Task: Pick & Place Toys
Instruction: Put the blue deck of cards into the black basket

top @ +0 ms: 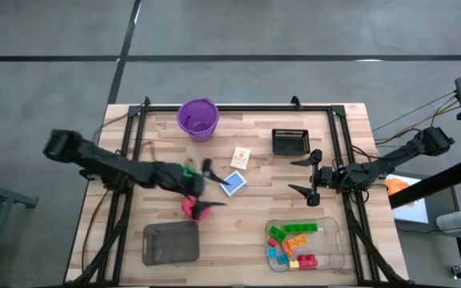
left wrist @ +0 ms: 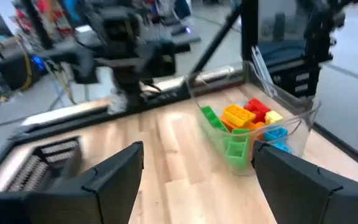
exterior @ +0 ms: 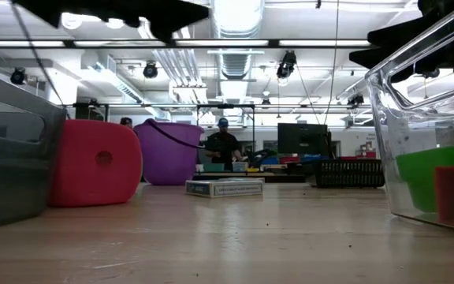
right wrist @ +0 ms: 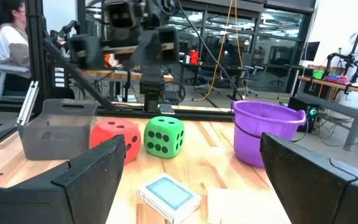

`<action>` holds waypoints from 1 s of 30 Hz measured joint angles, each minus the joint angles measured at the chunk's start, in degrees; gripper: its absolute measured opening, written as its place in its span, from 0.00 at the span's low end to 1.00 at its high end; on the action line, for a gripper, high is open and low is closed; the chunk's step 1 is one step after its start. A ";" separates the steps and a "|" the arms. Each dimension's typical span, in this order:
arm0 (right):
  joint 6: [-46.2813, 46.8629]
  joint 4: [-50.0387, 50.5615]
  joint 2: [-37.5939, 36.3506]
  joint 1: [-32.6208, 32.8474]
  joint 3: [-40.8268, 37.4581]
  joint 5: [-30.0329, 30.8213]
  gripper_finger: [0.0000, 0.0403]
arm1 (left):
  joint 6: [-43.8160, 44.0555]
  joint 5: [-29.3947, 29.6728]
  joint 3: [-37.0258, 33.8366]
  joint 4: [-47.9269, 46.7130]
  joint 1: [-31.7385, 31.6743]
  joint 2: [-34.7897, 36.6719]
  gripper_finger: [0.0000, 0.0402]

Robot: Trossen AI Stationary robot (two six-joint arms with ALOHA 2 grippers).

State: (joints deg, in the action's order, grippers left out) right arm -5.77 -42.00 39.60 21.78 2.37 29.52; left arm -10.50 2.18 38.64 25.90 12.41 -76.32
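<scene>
Near the purple cup [top: 198, 118], toward the table's middle, sit the two dice: green die [right wrist: 164, 137] and red die [right wrist: 116, 139], close side by side in the right wrist view, both resting flat on the wood.

Left gripper [top: 205, 186] hovers over this pair, fingers spread wide, nothing held. From above it covers most of the green die; only a sliver shows. The red die [top: 189, 208] peeks out just beside the lower fingertip, next to the grey tray [top: 170, 242].

Right gripper [top: 310, 176] waits well apart from the cup, by the clear tray [top: 334, 230], fingers wide open, empty.

Blue-backed card [top: 233, 182] deck lies flat just beyond the dice; a second deck [top: 240, 158] lies between it and the cup. Bricks [top: 293, 242] are already piled in the clear tray.

Handling judgement:
- Dice look soft-cornered and light, probably foam or hollow plastic; should give slightly under squeeze and not slip much.
- Best hold: two opposite flat faces, mid-height, fingers square to the faces. Corner-to-corner grip likely to twist out.
- Dice sit close, with only a narrow gap for a finger between them; risk of nudging the neighbour.
- Card decks are boxed, thick enough to grip by the sides. Edge pinch should do.
</scene>
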 joint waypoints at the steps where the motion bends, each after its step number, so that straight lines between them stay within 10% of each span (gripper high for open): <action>1: 0.06 -0.04 0.02 -0.04 0.00 0.03 0.90 | 0.06 0.02 -2.14 0.26 -0.26 3.21 0.75; 16: 1.50 -0.80 1.13 -0.52 -0.02 0.26 0.90 | 7.76 -0.18 -31.62 1.42 -0.70 40.11 0.75; 30: 0.63 -1.96 3.66 -2.60 -0.02 0.44 0.90 | 7.58 -3.96 -36.07 -10.12 -1.66 57.42 0.75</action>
State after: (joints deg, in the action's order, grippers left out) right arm -5.14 -43.96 43.26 19.18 2.35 29.95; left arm -2.92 -1.78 2.57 15.78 10.74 -18.90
